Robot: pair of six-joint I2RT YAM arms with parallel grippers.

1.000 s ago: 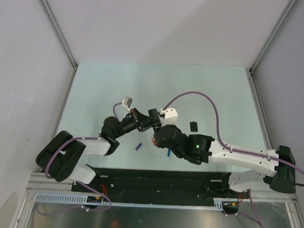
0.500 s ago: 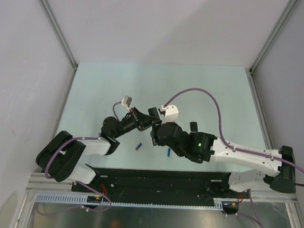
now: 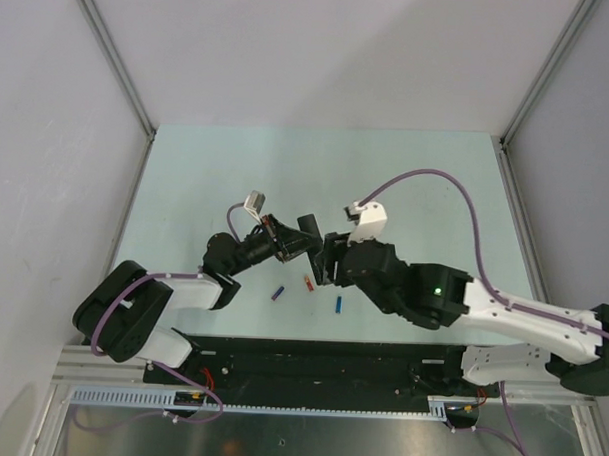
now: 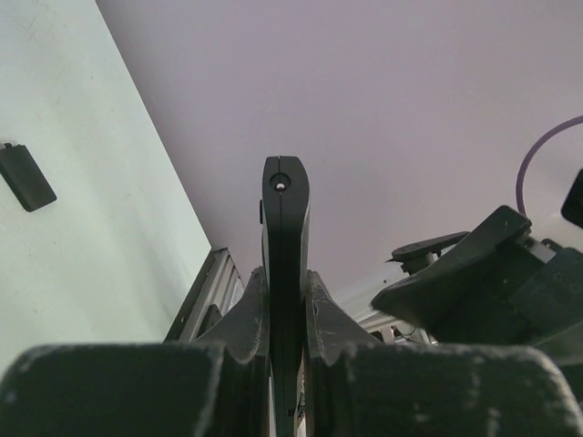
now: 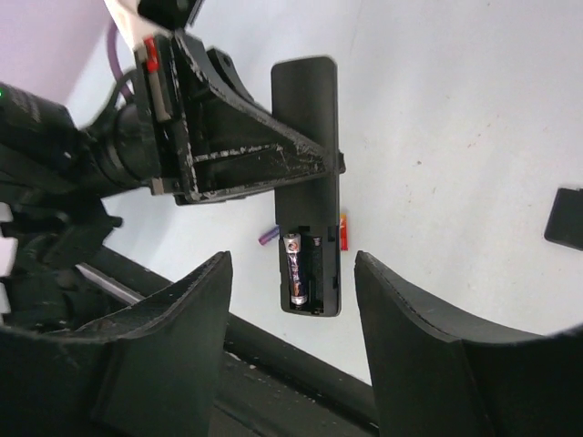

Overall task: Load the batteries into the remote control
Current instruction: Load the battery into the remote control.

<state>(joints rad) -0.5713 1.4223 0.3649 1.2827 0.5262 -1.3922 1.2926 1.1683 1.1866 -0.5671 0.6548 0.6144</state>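
My left gripper [image 3: 287,242] [image 4: 286,296] is shut on the black remote control [image 3: 307,229] [image 4: 285,218] and holds it above the table. In the right wrist view the remote [image 5: 307,155] shows an open compartment with a silvery-dark battery [image 5: 293,270] in one slot; the other slot is empty. My right gripper [image 3: 326,261] [image 5: 291,337] is open and empty, just off the remote's end. On the table lie a purple-blue battery [image 3: 277,293] [image 5: 266,237], a red-orange battery [image 3: 309,283] [image 5: 343,231] and a bright blue battery [image 3: 339,305].
The small black battery cover lies flat on the table, seen in the left wrist view [image 4: 25,177] and the right wrist view [image 5: 569,218]; in the top view my right arm [image 3: 422,292] hides it. The table's black front edge [image 3: 310,353] runs close below the loose batteries.
My right arm has pulled back to the right, away from the remote, uncovering the red-orange battery and covering the battery cover. The left gripper and the remote have not moved.
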